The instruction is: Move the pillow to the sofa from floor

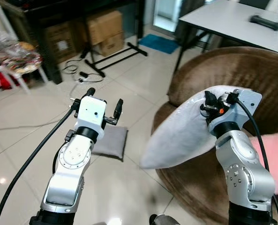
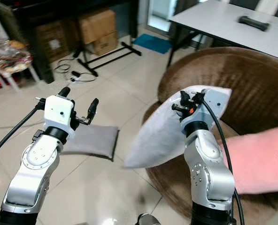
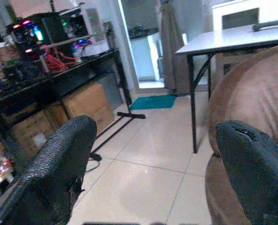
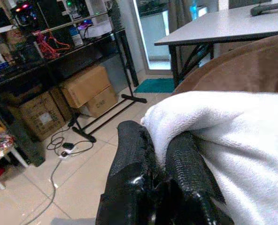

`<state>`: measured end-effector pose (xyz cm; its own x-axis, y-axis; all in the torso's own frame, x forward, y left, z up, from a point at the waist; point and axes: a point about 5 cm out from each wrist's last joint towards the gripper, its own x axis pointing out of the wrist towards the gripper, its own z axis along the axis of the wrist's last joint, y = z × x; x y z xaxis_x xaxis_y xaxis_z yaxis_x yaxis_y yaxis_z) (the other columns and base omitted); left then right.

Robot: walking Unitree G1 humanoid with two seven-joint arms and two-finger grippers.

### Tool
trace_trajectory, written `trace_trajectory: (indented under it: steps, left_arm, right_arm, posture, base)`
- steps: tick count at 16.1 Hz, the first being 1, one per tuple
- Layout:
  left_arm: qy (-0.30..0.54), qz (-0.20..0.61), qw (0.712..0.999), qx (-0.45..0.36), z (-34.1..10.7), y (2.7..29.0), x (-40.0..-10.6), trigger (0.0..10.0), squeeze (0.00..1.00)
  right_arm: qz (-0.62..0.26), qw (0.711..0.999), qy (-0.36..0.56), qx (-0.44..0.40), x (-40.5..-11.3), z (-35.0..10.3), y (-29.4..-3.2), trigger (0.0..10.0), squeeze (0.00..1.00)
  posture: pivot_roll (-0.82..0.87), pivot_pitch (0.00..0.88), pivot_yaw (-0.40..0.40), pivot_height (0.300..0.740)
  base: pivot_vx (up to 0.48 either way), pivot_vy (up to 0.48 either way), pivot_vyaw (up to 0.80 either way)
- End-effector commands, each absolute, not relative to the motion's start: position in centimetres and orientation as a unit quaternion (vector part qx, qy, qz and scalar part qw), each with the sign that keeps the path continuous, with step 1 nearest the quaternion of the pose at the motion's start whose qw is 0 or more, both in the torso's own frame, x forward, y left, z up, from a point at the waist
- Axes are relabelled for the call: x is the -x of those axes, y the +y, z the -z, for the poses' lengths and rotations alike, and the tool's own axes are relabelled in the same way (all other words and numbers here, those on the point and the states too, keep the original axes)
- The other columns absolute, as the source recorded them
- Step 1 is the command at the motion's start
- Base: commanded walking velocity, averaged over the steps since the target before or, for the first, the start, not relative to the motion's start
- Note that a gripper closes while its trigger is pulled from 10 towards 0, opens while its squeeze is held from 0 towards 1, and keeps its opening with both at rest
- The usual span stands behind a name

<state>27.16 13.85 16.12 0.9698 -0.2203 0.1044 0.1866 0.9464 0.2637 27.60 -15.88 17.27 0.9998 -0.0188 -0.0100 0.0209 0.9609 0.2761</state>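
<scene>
A light grey pillow (image 1: pixel 181 136) hangs in the air over the front edge of the brown sofa (image 1: pixel 233 70). My right gripper (image 1: pixel 220 99) is shut on the pillow's upper corner, and the right wrist view shows the fabric pinched between the two fingers (image 4: pixel 134 154). A second, darker grey pillow (image 1: pixel 111 142) lies flat on the tiled floor, below my left gripper (image 1: pixel 104 98). That gripper is raised above the floor and stands open with nothing in it; its wrist view looks between its fingers (image 3: pixel 64 159) at the tiled floor.
A pink cushion (image 1: pixel 277 159) lies on the sofa seat at the right. A grey table (image 1: pixel 223 21) with a black object (image 1: pixel 266 22) stands behind the sofa. Cardboard boxes (image 1: pixel 104 26), a black stand, loose cables (image 1: pixel 75 70) and a teal mat (image 1: pixel 158 43) lie further back.
</scene>
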Motion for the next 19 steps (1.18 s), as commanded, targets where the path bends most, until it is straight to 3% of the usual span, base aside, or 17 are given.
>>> trace_trajectory:
  steps: [1,8,19]
  left_arm:
    - [-0.064,0.102,0.984,-0.128,-15.9,13.9,-27.1,10.0,0.0]
    - [-0.069,0.089,0.988,-0.106,-16.4,15.0,-26.8,10.0,0.0]
    - [-0.063,0.09,0.989,-0.102,-16.5,15.4,-26.6,10.0,0.0]
  right_arm:
    - [0.005,0.991,-0.032,-0.126,-27.4,-18.6,-15.9,10.0,0.0]
    - [-0.02,0.993,-0.024,-0.114,-28.1,-18.3,-14.9,10.0,0.0]
    - [-0.052,0.994,-0.025,-0.092,-29.4,-18.3,-13.7,10.0,0.0]
  posture:
    - [-0.05,0.0,-0.016,0.74]
    - [-0.02,0.0,-0.025,0.74]
    - [0.0,0.0,-0.03,0.74]
  base:
    - [0.0,0.0,-0.8]
    - [0.0,0.0,-0.11]
    - [0.345,0.0,0.0]
